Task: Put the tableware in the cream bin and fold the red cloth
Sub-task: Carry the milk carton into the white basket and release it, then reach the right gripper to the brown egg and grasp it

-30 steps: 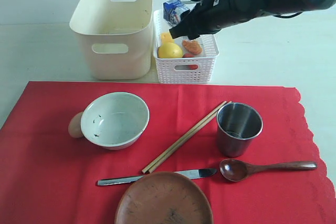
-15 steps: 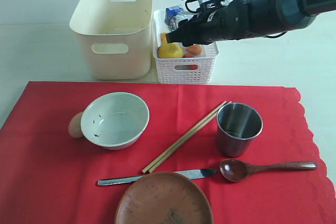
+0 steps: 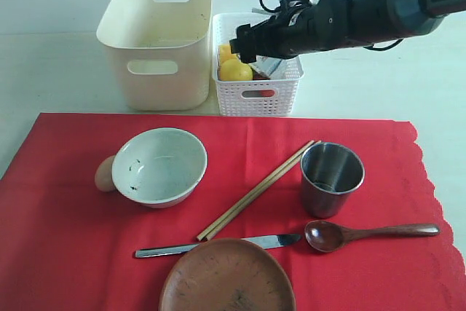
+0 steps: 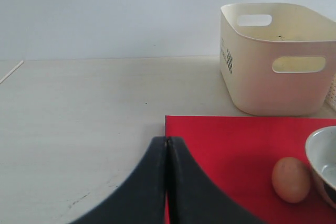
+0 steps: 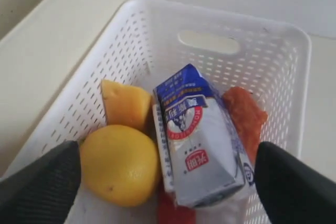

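The red cloth (image 3: 73, 253) lies flat with the tableware on it: white speckled bowl (image 3: 159, 165), steel cup (image 3: 332, 178), chopsticks (image 3: 256, 191), knife (image 3: 211, 246), dark wooden spoon (image 3: 364, 234) and brown plate (image 3: 227, 278). Behind the cloth stands the cream bin (image 3: 156, 41), which looks empty. My right gripper (image 3: 244, 43) hangs open over the white basket (image 3: 256, 96), its fingers (image 5: 42, 182) wide on either side of a milk carton (image 5: 197, 135) lying inside. My left gripper (image 4: 167, 140) is shut and empty at the cloth's corner (image 4: 226, 150), out of the exterior view.
An egg (image 3: 105, 173) rests against the bowl's left side. The basket also holds a lemon (image 5: 119, 163), a cheese wedge (image 5: 126, 103) and an orange sausage piece (image 5: 244, 111). The basket touches the cream bin's right wall.
My right gripper came down over the white basket. The milk carton, earlier up by the gripper, now lies loose in the basket between the open fingers.
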